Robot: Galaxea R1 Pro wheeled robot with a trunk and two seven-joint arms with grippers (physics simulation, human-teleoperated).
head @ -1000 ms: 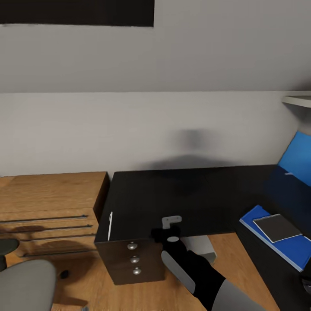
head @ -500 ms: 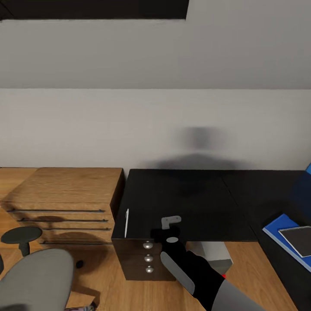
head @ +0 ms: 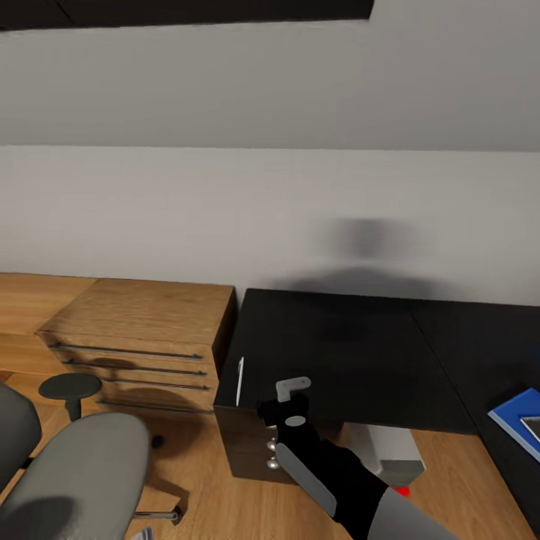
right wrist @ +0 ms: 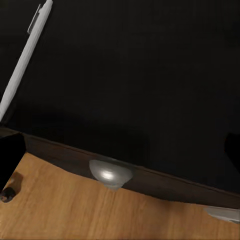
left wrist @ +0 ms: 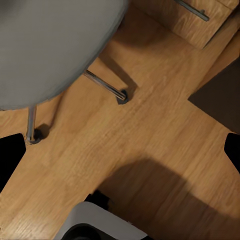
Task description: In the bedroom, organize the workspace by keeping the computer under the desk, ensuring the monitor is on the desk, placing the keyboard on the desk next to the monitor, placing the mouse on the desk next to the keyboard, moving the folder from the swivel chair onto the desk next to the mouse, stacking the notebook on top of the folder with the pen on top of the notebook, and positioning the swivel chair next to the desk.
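Note:
A white pen [head: 240,381] [right wrist: 25,55] lies on the black desk [head: 352,352] at its left edge. My right gripper [head: 289,397] [right wrist: 122,155] hovers open over the desk's front edge, just right of the pen, with nothing between its fingers. The blue folder [head: 514,418] lies on the desk's right wing, cut by the picture's edge, with the grey notebook [head: 534,426] on it. A pale computer case [head: 386,448] stands on the floor under the desk. The grey swivel chair [head: 75,480] [left wrist: 50,45] is at the lower left. My left gripper [left wrist: 122,155] hangs open over the floor beside the chair.
A wooden dresser [head: 142,330] [left wrist: 200,15] stands against the wall, close to the desk's left side. The desk's drawer unit has round metal knobs [right wrist: 111,172]. The swivel chair's armrest is in front of the dresser. Wooden floor [left wrist: 150,130] runs between chair and desk.
The camera has turned left, so the whole picture has shifted right: the folder and notebook are now at the right edge, and more of the chair and dresser show. My right arm kept its pose.

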